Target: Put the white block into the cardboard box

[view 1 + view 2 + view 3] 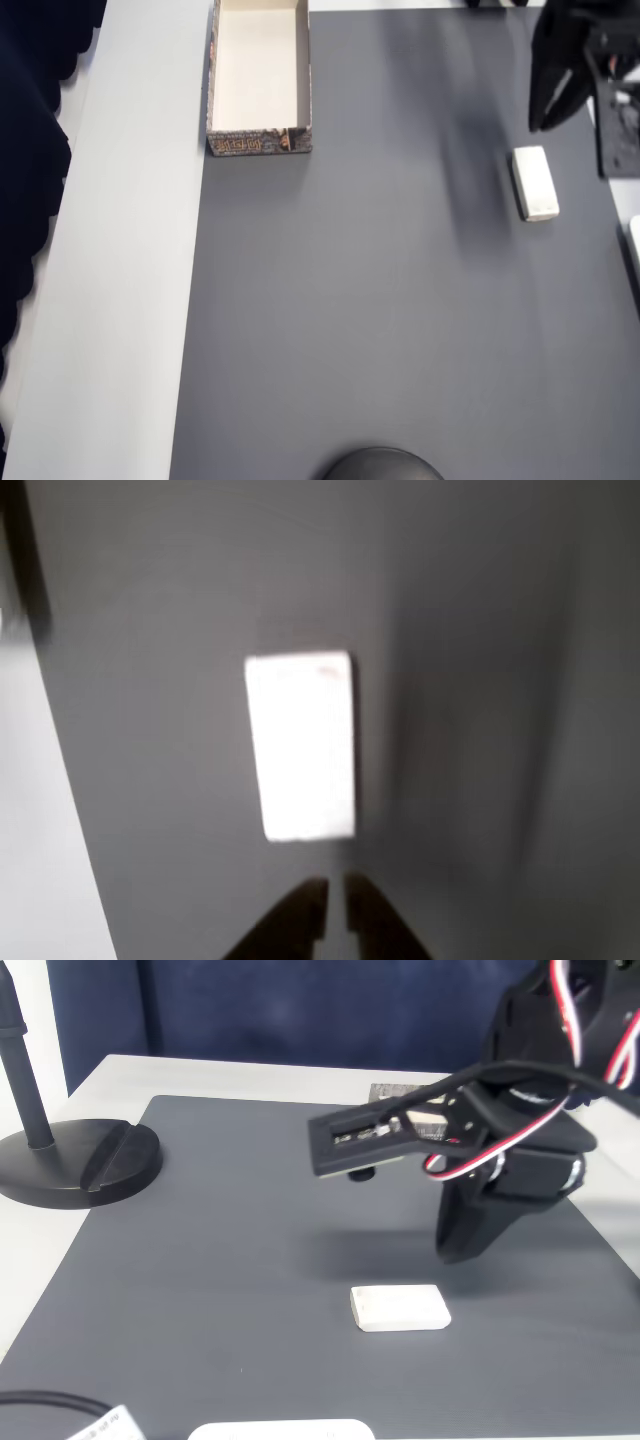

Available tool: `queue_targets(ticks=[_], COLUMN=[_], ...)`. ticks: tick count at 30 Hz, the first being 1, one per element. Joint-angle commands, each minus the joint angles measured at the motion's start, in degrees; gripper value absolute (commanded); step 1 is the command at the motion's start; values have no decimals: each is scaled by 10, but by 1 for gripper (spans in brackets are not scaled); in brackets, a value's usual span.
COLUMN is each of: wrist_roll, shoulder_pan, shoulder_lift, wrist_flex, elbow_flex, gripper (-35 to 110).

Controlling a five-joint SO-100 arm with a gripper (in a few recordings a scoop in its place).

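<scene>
The white block (pixel 534 182) is seen lying flat near the grey mat's (pixel 380 300) right edge, under the nearly closed gripper (pixel 333 905).

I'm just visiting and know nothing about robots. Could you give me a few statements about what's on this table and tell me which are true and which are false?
1. The white block lies flat on the dark grey mat. True.
2. The block is already inside the cardboard box. False: the box's cream inside is bare, and the block lies far from it.
3. The gripper is holding the block. False: it hangs above the mat beside the block, apart from it.
4. The box has print on one short wall. True.
5. The gripper's fingers are nearly together. True.
</scene>
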Motion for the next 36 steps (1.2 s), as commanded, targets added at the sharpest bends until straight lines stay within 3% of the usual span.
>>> queue_targets(ticks=[1, 14, 36], wrist_roll=[4, 4, 13], shoulder_pan=[-13, -14, 11], shoulder_lift=[-26, -64, -47], wrist_flex=[15, 14, -26], elbow_flex=[-77, -103, -82], gripper=[-2, -1, 17])
